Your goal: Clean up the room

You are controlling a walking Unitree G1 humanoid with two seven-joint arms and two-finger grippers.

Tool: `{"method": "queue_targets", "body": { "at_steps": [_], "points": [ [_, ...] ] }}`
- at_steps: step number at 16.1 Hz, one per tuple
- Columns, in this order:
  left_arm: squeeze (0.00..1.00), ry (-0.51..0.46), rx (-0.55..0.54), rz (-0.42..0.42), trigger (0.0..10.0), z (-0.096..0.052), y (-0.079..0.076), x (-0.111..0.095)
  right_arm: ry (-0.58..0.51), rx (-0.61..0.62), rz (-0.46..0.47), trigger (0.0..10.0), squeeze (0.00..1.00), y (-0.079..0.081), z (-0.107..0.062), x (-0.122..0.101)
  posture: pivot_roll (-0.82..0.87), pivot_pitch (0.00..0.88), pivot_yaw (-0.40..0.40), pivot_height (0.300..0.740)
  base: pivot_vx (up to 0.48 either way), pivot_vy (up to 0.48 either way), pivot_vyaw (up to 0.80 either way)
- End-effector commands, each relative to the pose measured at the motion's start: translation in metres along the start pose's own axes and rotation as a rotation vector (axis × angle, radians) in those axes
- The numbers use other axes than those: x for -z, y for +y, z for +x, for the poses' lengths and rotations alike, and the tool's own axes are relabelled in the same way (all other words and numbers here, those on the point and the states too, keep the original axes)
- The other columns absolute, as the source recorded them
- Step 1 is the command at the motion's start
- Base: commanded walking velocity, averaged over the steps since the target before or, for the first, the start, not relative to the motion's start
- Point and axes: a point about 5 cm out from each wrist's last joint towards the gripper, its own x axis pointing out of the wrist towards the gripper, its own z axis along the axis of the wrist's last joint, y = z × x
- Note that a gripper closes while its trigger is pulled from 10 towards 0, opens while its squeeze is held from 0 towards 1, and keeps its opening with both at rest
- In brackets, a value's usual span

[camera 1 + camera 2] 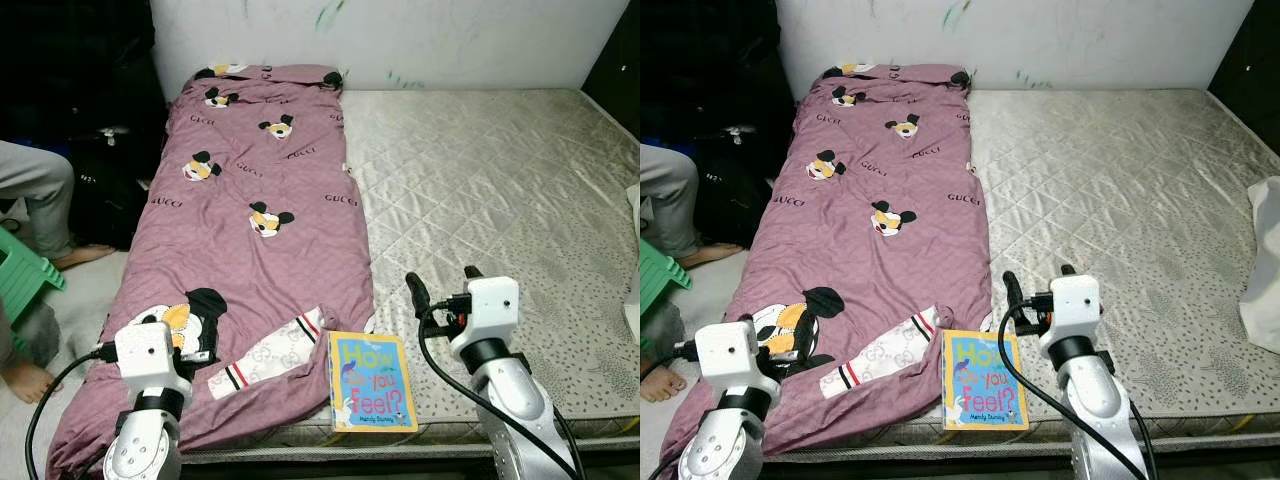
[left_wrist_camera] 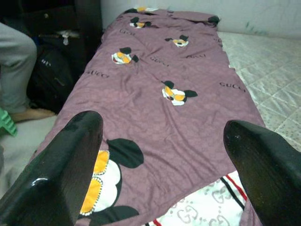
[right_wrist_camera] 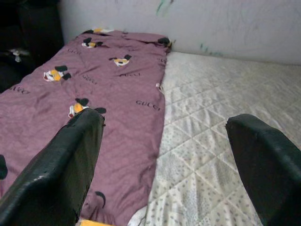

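Clearly, book (image 1: pixel 372 381) (beside blanket (image 1: pixel 250 250) printed "GUCCI") reads "How you Feel?".

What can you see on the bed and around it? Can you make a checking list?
Surface: bare mattress.
Job's things: purple blanket spread along the bed's left side; book flat near the front edge.
Clutter: white thing at the right edge.
Grippers: left gripper open over the blanket; right gripper open beside the book.
Cables: black cable on the right arm.
Surroundings: a person's leg, green stool.
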Motion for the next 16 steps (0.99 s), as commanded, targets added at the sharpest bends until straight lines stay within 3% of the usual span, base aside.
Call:
{"method": "queue_targets", "body": {
  "at_steps": [1,16],
  "points": [
    [0.00,0.013,0.008,0.005,10.0,0.0008,0.0009,0.0008,0.010,-0.003,-0.002,10.0,0.00,0.0005,0.0003,0.0002,0.07,0.106,-0.003,0.740,0.000,-0.345,0.00],
    [0.00,0.034,0.026,0.002,10.0,-0.0018,-0.0029,0.0060,-0.010,-0.048,-0.040,10.0,0.00,0.0072,0.0055,-0.0041,0.08,0.111,-0.008,0.740,0.000,-0.351,0.00]
  ]
}}
